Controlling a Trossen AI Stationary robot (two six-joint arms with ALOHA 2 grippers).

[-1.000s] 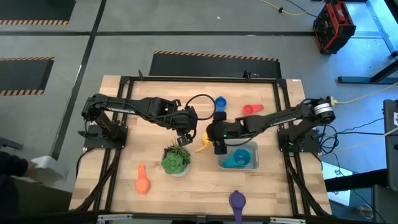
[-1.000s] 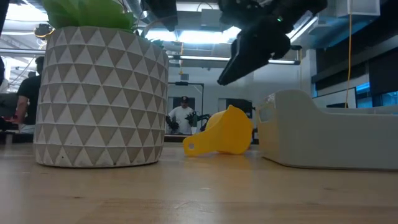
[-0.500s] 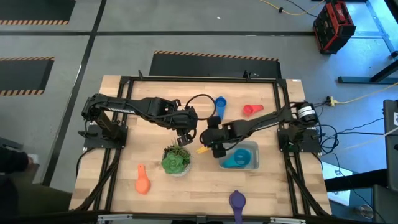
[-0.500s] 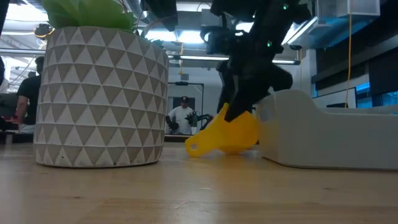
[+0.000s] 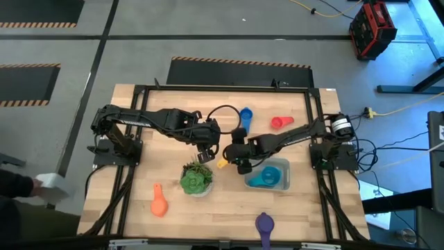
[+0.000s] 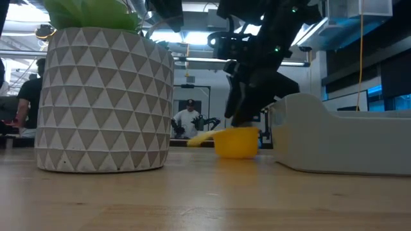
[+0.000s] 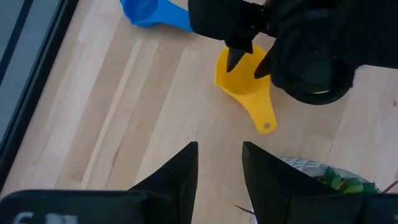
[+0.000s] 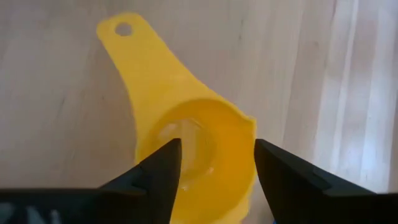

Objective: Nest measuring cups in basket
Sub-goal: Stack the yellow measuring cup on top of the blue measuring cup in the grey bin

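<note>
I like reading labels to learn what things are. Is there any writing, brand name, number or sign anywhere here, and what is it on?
No text can be read in any view.
Left gripper: pale marks on the housing at the picture's bottom edge, cut off and blurred, unreadable.
Yellow measuring cup: no size marking visible.
Plant pot: triangle pattern only, no words.

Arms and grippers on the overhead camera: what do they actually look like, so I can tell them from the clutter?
Both arms are black, slim and jointed, on dark bases at the table's left and right edges. The left gripper and right gripper each carry two dark, tapered, wedge-shaped fingers. A black cable loops above the left wrist; the right arm has a silver band near its shoulder.
</note>
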